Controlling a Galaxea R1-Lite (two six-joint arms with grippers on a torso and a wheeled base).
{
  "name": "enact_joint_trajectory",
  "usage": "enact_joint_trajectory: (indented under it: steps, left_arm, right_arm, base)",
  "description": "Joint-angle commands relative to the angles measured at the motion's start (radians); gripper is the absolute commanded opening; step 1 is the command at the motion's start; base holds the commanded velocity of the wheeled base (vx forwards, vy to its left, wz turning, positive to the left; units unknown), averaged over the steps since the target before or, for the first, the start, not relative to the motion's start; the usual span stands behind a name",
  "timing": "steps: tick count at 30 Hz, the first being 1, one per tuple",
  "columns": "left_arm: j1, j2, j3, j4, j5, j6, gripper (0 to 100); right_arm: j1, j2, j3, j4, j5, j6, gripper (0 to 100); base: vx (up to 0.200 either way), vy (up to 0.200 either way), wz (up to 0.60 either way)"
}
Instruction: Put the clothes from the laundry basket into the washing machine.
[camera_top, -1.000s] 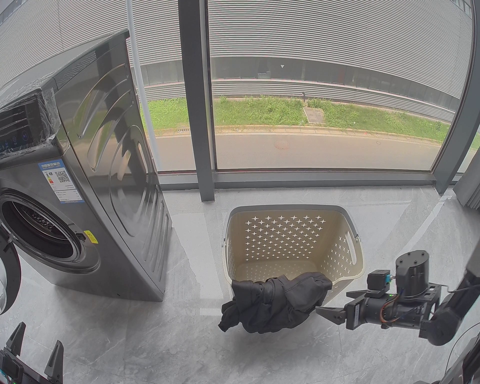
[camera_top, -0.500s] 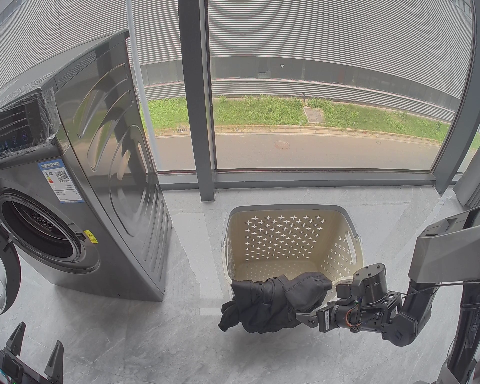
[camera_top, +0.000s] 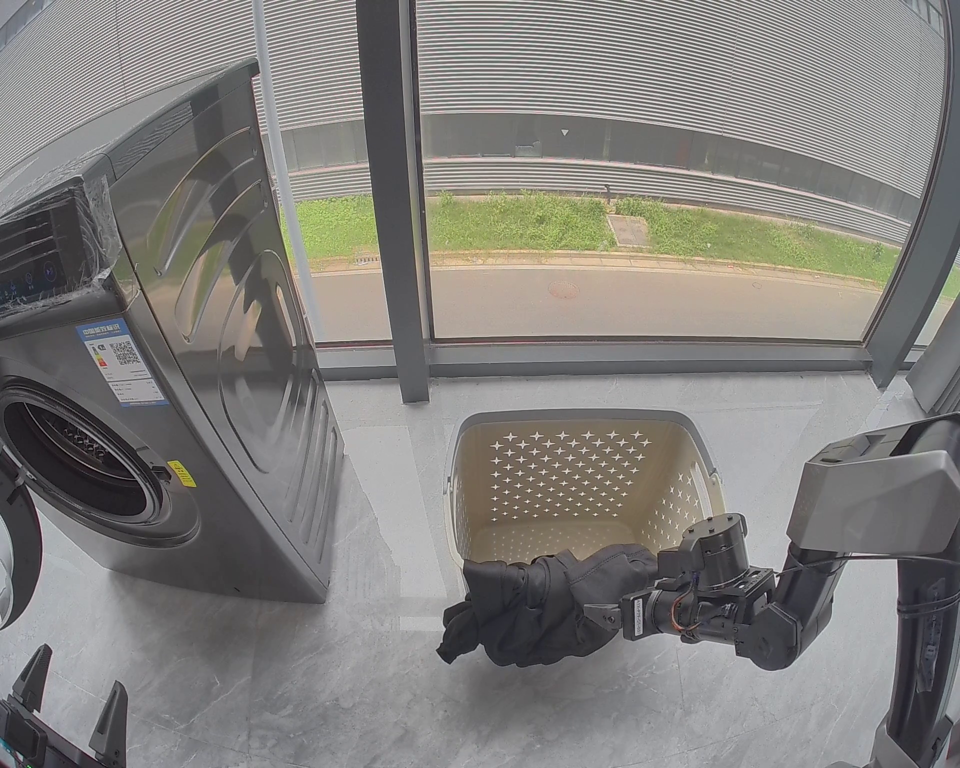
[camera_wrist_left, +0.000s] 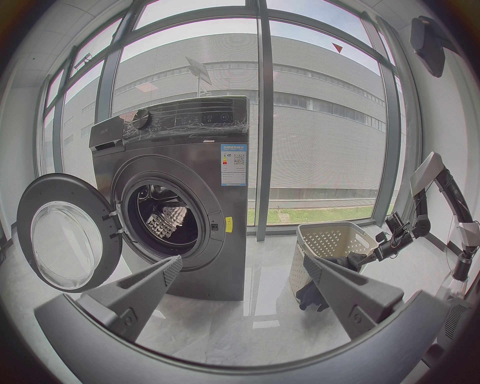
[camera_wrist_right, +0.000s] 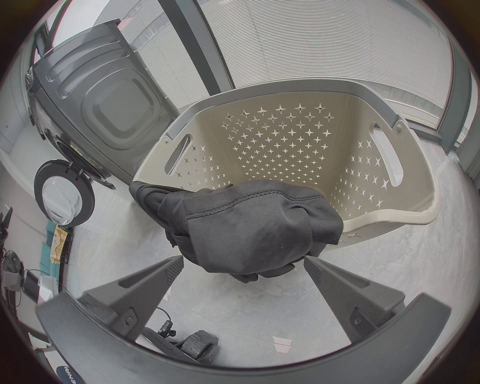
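Over the last second our right hand (camera_top: 605, 612) has closed in from the right. It now sits wide open against the dark clothes (camera_top: 545, 608), which hang over the near rim of the basket (camera_top: 580, 416). We judge gripping comes next; the washer (camera_top: 200, 330) stands open.

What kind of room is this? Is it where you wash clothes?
Probably a laundry corner beside big windows: there is an open washing machine, and a laundry basket with dark clothes draped over its rim.
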Motion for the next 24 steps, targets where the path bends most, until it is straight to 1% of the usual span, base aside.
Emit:
enact_joint_trajectory:
  steps: [1, 7, 12, 18, 23, 24]
  left_arm:
    - [0.0, -0.016, 0.016, 0.0, 0.0, -0.002, 100]
    - [0.0, -0.016, 0.016, 0.0, 0.0, -0.002, 100]
    - [0.0, -0.016, 0.016, 0.0, 0.0, -0.002, 100]
    - [0.0, -0.016, 0.016, 0.0, 0.0, -0.002, 100]
    - [0.0, -0.016, 0.016, 0.0, 0.0, -0.002, 100]
    - [0.0, -0.016, 0.016, 0.0, 0.002, -0.002, 100]
  right_arm:
    - [-0.01, 0.028, -0.027, 0.003, -0.006, 0.0, 100]
    - [-0.012, 0.053, -0.066, 0.006, -0.01, 0.0, 100]
    - [-0.01, 0.065, -0.106, 0.042, -0.029, 0.0, 100]
    - [-0.01, 0.076, -0.148, 0.069, -0.032, 0.005, 100]
    - [-0.009, 0.081, -0.174, 0.071, -0.061, 0.005, 100]
    - [-0.009, 0.079, -0.172, 0.071, -0.061, 0.005, 0]
  base:
    - [0.0, 0.0, 0.0]
    - [0.0, 0.0, 0.0]
    - [0.0, 0.0, 0.0]
    - [0.0, 0.0, 0.0]
    - [0.0, 0.0, 0.0]
    - [0.0, 0.0, 0.0]
